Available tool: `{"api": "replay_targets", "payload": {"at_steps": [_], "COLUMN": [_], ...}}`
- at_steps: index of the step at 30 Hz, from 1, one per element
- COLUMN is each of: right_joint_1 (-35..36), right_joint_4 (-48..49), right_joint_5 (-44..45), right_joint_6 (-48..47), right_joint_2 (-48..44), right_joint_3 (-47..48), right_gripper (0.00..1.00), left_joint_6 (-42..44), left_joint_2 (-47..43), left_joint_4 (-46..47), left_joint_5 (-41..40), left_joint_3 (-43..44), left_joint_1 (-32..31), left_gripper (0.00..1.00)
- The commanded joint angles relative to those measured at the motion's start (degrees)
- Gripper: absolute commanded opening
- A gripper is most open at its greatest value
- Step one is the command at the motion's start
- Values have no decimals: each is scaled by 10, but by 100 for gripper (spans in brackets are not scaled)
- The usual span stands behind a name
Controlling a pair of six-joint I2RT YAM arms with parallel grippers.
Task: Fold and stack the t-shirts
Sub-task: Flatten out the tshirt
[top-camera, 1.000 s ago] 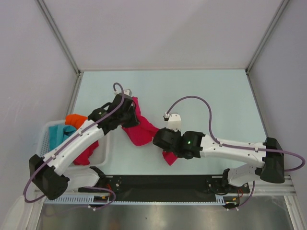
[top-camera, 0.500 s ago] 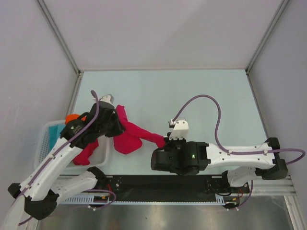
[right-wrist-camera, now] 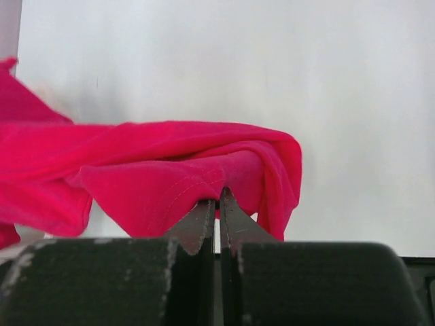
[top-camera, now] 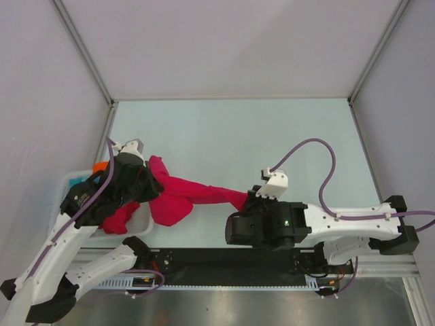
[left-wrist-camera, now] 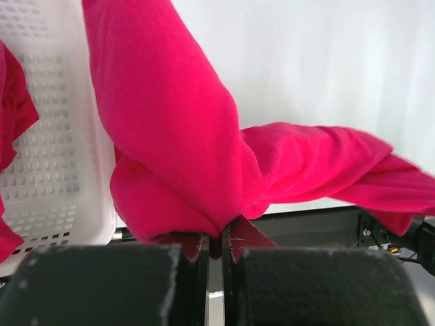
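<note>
Pale green tabletop (top-camera: 272,136) runs from a black mounting rail (top-camera: 224,261) at the near edge back to plain grey walls (top-camera: 224,41). Nearest the rail, the right gripper (top-camera: 246,202) sits high over the table just right of centre, its jaws pinched together on a bunched fold of a crimson t-shirt (top-camera: 197,197); the right wrist view shows the cloth draped over both fingertips (right-wrist-camera: 204,214), hem stitching visible. From there the shirt stretches as a twisted band leftward and slightly away to the left gripper (top-camera: 148,178), which is likewise clamped on the fabric, with a loose lobe sagging to the table between the two grips. In the left wrist view the cloth rises from the closed tips and hangs beside the wall of a white slotted basket (left-wrist-camera: 61,136). That basket stands at the table's left edge, under the left arm, holding a second crimson t-shirt (top-camera: 117,219), with a teal t-shirt (top-camera: 76,183) and an orange t-shirt (top-camera: 100,166) farther back.
</note>
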Motion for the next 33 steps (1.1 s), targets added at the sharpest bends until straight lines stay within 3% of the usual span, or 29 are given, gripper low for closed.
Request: {"api": "replay_targets", "payload": {"at_steps": [1,13,23,28,31,33], "right_joint_1": [-40,-168,-283,-398,-474,-515], "right_joint_4": [-113,-113,-100,53,141,192], "right_joint_5": [49,64,82,38,-21,-63], "right_joint_6": [44,5,-49,-244,-307,-363], "right_joint_2": [-59,-140,-177,-218,-235,-236], "right_joint_3": [-22,-56,-73,-100,-126,-139], "right_gripper": [0,0,0,0,0,0], "left_joint_6": [-5,24,94,126,130,128], "left_joint_2": [-22,-20,19,59,92,132], "left_joint_4": [-11,1,91,127,174,184], "left_joint_5": [-13,12,146,216,264,248], "left_joint_3": [-11,-29,-72,-45,-64,-65], "left_joint_1": [-1,39,177,252,288,292], "left_gripper": [1,2,1,2,2,2]}}
